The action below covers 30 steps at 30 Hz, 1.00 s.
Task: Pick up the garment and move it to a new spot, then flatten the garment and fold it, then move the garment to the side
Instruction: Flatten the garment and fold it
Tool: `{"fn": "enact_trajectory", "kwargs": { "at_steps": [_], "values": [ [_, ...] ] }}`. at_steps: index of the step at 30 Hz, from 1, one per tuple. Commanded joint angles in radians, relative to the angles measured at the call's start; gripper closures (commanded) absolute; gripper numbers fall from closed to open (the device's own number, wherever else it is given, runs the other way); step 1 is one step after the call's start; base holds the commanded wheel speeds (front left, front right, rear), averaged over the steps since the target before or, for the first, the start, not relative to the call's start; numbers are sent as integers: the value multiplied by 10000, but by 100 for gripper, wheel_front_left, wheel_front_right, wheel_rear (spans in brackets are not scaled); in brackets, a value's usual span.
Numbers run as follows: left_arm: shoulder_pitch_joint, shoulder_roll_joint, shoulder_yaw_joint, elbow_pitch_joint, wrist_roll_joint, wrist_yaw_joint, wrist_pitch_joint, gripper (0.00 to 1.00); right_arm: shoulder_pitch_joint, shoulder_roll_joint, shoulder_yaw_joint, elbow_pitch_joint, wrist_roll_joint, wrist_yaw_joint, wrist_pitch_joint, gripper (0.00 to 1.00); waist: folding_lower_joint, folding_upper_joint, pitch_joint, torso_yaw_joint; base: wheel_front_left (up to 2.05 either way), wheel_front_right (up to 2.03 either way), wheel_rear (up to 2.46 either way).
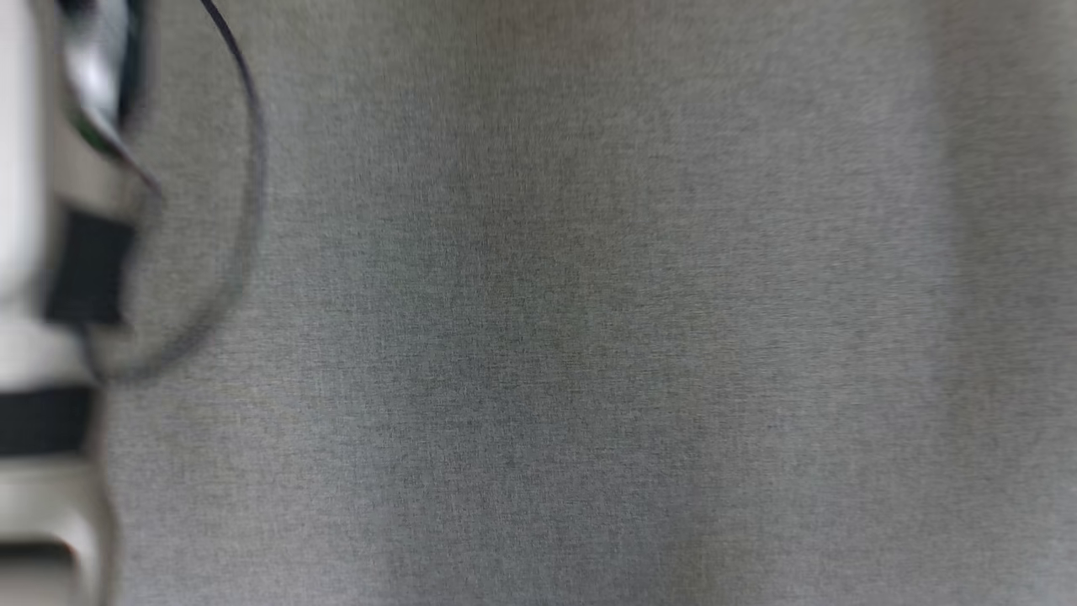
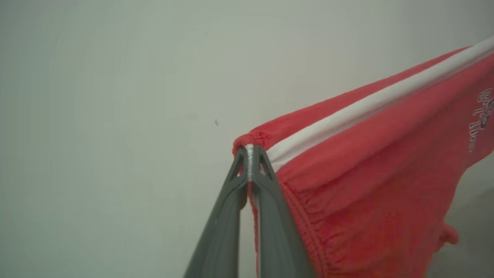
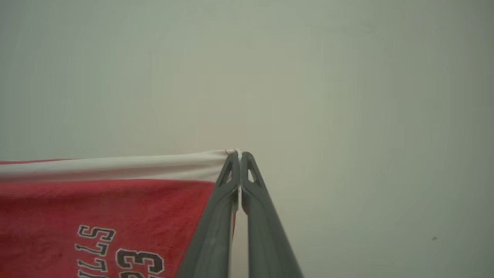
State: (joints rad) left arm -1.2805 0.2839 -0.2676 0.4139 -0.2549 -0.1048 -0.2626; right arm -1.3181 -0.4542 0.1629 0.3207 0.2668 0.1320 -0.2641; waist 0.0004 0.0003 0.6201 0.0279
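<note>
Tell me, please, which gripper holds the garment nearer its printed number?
The right gripper: the number sits close beside it on the garment, while from the left gripper the print lies far off.

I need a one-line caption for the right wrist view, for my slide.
Right gripper shut on the white-striped edge of a red garment with printed lettering, against a plain pale background.

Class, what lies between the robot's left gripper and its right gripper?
The red, white-striped garment stretches from the left gripper to the right gripper; both wrist views show it.
</note>
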Motion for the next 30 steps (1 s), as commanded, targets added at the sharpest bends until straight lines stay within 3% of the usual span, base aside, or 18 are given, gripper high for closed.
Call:
{"fn": "enact_trajectory", "kwargs": {
  "at_steps": [1, 2, 8, 15, 24, 30],
  "values": [
    [994, -230, 209, -237, 2, 3, -30, 100, 1102, -76, -66, -523, 307, -24, -2, 100, -4, -3, 145, 45, 0, 0, 0],
    [994, -230, 209, -237, 2, 3, -30, 100, 1102, -76, -66, -523, 307, -24, -2, 100, -4, -3, 145, 45, 0, 0, 0],
    [4339, -1259, 1238, -811, -135, -124, -32, 100, 4893, 243, -374, -1566, 773, -24, -2, 100, -4, -3, -868, -137, 0, 0, 0],
    [7449, -1813, 1445, -457, -96, -227, -31, 100, 8254, 731, -763, -1483, 982, -26, -2, 100, -4, -3, -2419, -380, 0, 0, 0],
    [10150, -1952, 1429, -289, -828, -240, -32, 100, 10606, 1640, -572, -1124, 789, -24, -2, 100, -4, -3, -4390, -758, 0, 0, 0],
    [11763, -1563, 1006, -189, -1104, -241, -32, 100, 11815, 2033, -314, -948, 787, -26, -2, 100, -4, -3, -5551, -905, 0, 0, 0]
  ]
}}
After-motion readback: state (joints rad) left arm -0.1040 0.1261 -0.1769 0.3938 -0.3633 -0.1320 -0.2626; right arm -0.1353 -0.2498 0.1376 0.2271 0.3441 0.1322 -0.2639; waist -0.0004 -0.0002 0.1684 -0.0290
